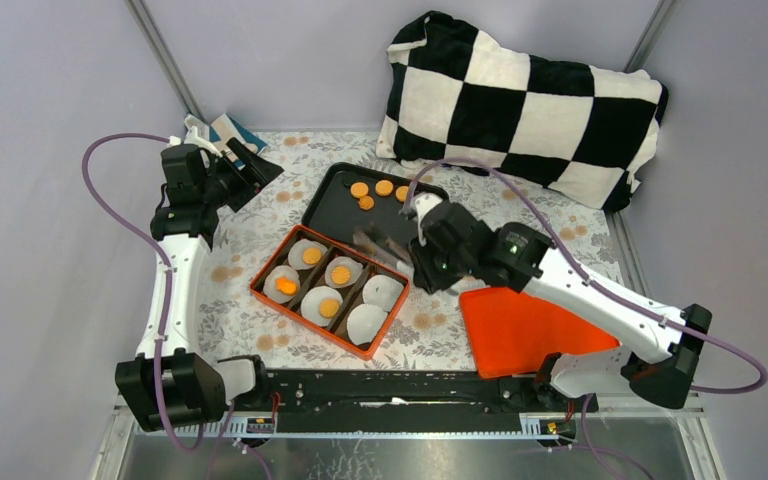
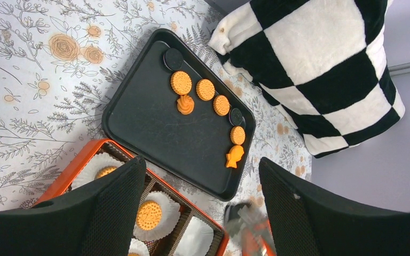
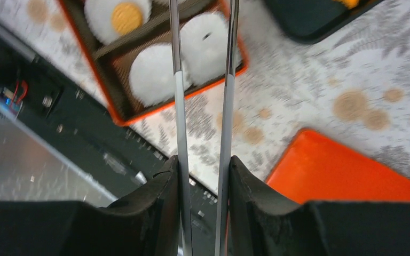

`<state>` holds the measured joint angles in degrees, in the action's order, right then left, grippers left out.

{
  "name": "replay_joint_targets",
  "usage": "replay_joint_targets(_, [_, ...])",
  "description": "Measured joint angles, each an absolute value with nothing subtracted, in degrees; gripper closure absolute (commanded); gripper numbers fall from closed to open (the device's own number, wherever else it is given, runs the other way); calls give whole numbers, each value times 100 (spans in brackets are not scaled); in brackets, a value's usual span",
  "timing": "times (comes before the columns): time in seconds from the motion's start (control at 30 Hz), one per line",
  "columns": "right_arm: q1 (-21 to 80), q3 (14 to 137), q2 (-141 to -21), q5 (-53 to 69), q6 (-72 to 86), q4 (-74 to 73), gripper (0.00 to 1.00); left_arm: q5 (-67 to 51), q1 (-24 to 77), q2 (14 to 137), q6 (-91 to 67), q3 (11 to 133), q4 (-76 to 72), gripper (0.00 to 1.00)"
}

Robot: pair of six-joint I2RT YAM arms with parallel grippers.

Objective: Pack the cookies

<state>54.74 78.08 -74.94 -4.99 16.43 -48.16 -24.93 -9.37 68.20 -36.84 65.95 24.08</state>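
Several orange cookies (image 1: 384,187) lie at the far end of the black tray (image 1: 335,215); in the left wrist view a fish-shaped cookie (image 2: 235,156) shows there too. The orange box (image 1: 260,290) holds cookies (image 1: 329,307) on white liners in several compartments, and two liners (image 1: 383,291) are bare. My right gripper (image 1: 422,255) (image 3: 203,165) is shut on metal tongs (image 3: 177,106), whose blades reach over the box's bare liners; their tips run out of the wrist view. My left gripper (image 1: 250,170) (image 2: 197,165) hangs open and empty at the far left.
An orange lid (image 1: 520,325) lies flat under the right arm. A black-and-white checked pillow (image 1: 525,105) fills the back right. Two black discs (image 2: 172,58) sit on the tray among the cookies. A small teal and white item (image 1: 222,128) lies behind the left gripper.
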Motion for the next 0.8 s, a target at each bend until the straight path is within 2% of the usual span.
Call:
replay_joint_targets(0.2, [6357,7157,-7360,-198,2102,-4958,97,-2495,-895,6820,-3691,6595,2408,18])
replay_joint_targets(0.53, [6451,6726,-7332,-368,2412,-5186,93,-2506,-854,6820,-3693,6595,2408,18])
replay_joint_targets(0.57, [6451,6726,-7330,-392,2414,-5181,90,-2506,-849,6820,-3693,6595,2408,17])
replay_joint_targets(0.73, [6449,6726,-7330,-563,2432,-5179,61,-2506,-827,6820,-3686,6595,2410,16])
replay_joint_targets(0.8, [6451,6726,-7330,-637,2436,-5181,60,-2508,-827,6820,-3684,6595,2410,16])
